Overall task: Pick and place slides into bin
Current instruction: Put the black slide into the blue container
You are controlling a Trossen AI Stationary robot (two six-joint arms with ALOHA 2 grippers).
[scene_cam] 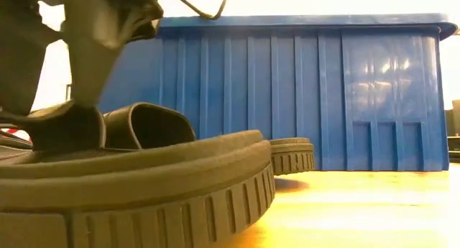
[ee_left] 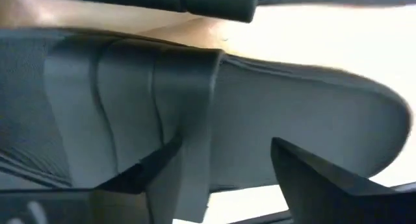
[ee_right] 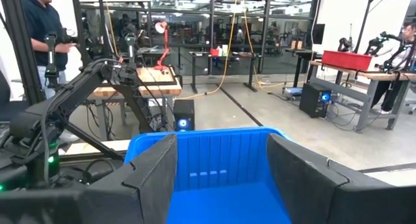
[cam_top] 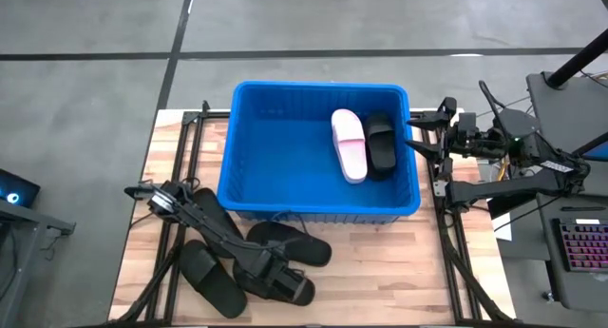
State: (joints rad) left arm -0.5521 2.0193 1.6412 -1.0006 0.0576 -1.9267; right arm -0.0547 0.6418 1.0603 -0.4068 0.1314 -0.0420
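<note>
The left claw (cam_top: 285,282) is set low over the black slides (cam_top: 249,261) lying on the table at about six o'clock from the bin (cam_top: 249,200). In the left wrist view its two fingers (ee_left: 305,175) are spread apart, with the strap (ee_left: 185,126) of a black slide between them; the near finger lies against the strap edge, the far one stands off it, so the slide is straddled but not yet pinched. From the low view the arm is seen coming down onto a slide's strap (scene_cam: 147,126), with that slide's black sole (scene_cam: 144,183) filling the foreground and another slide (scene_cam: 291,156) lying beyond it just before the bin's wall.

Outward from the claw, at least three black slides are spread in a loose heap on the wooden table (cam_top: 380,271), some overlapping. In the bin, toward three o'clock, one pale pink slide (cam_top: 349,144) and one black slide (cam_top: 381,143) lie side by side.

The right claw (cam_top: 425,136) waits at the bin's three o'clock rim, its fingers (ee_right: 153,175) held wide apart and empty.

The step in hand is judged to be the grasp of another black slide. The next move calls for the fingers to be closed on the strap, the slide to be lifted clear of its neighbours, and carried toward twelve o'clock over the rim. Care would be needed that an overlapping slide is not dragged along.
</note>
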